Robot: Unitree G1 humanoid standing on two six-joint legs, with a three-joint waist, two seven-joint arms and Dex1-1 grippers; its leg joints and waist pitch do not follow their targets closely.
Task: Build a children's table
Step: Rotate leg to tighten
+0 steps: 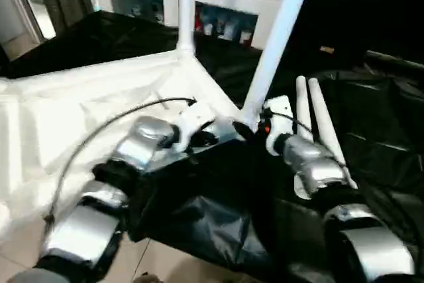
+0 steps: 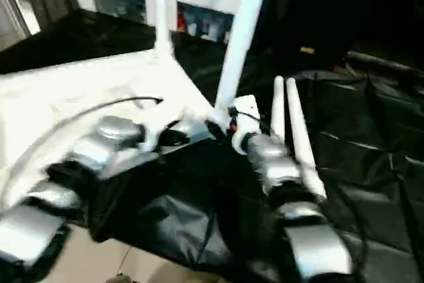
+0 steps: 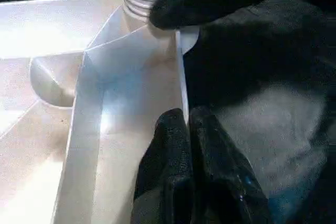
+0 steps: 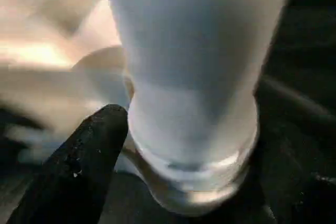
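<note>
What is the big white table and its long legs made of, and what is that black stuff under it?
The table top looks like smooth white moulded plastic: thin ribs and walls show on its underside. The legs seem to be the same glossy plastic, as hollow-looking tubes with screw ridges at the end. The black sheet is probably thin plastic film: it crinkles and shines.

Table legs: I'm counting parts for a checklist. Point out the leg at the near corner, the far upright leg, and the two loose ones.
near corner leg [image 1: 275,44], left eye view, mid shaft.
far upright leg [image 1: 186,4], left eye view, mid shaft.
two loose legs [image 1: 318,120], left eye view, shaft of the right one, lying on black sheet.
</note>
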